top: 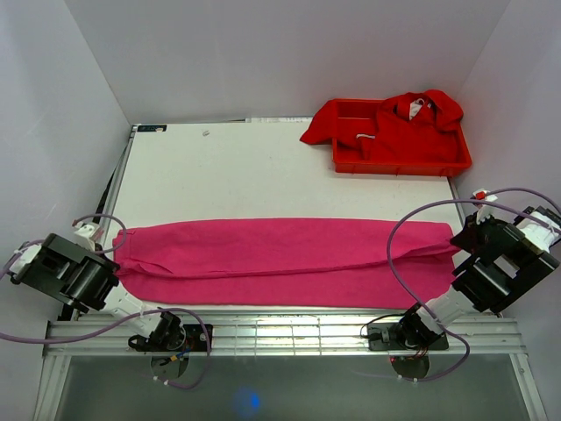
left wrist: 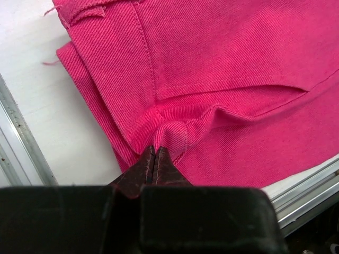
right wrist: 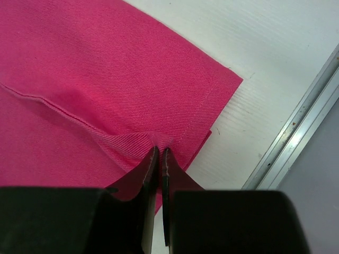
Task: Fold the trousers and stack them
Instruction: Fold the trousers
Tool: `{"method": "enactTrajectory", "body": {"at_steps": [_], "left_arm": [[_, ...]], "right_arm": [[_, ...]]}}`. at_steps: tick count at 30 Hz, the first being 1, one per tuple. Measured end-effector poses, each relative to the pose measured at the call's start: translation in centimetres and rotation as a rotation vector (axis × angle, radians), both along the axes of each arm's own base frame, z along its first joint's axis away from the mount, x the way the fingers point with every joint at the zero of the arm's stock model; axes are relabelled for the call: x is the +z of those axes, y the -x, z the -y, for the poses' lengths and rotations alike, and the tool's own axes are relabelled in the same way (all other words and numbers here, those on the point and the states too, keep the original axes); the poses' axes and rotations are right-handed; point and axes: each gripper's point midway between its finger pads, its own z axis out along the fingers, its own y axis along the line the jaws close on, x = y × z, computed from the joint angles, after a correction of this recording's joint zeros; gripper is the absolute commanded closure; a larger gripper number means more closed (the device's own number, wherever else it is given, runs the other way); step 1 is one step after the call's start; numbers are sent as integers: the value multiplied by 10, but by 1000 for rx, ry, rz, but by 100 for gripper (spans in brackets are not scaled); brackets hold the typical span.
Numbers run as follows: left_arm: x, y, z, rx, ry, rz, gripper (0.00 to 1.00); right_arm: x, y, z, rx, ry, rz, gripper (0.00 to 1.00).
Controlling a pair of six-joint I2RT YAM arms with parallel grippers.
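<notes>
Left gripper (left wrist: 153, 157): fingers pinched together on a puckered fold of the trousers (top: 280, 250), at their left end. Right gripper (right wrist: 159, 153): nipped on the hem corner. Trousers lie lengthwise along the near table (top: 237, 175) edge. Red tray (top: 399, 163) of red garments (top: 403, 123) far right.

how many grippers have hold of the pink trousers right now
2. The left gripper is shut on a bunched fold at the left end of the trousers. The right gripper is shut on the hem edge at their right end.
</notes>
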Motion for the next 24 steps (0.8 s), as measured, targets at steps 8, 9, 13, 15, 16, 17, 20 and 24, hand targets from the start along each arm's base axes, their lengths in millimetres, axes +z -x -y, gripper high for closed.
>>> {"method": "enactTrajectory", "body": {"at_steps": [8, 9, 13, 15, 16, 17, 20, 24], "left_arm": [[-2, -3, -2, -42, -64, -13, 100], [-1, -4, -3, -38, -63, -13, 100], [24, -15, -15, -16, -45, 10, 100], [40, -23, -23, -13, -41, 34, 100], [46, -26, -27, -10, -43, 46, 100], [52, -28, -31, -4, -50, 60, 100], [62, -26, -36, 6, -58, 82, 100], [66, -15, -37, 20, -64, 82, 100]], "right_arm": [[6, 1, 0, 24, -4, -7, 92], [10, 0, 0, 27, -7, -4, 92], [32, -5, 2, 39, -4, 20, 92], [43, -7, 3, 53, 3, 36, 92], [44, -7, 3, 55, 3, 37, 92], [48, -7, 4, 63, 10, 45, 92], [54, -1, 4, 74, 8, 48, 92], [56, 12, 9, 74, 13, 51, 92]]}}
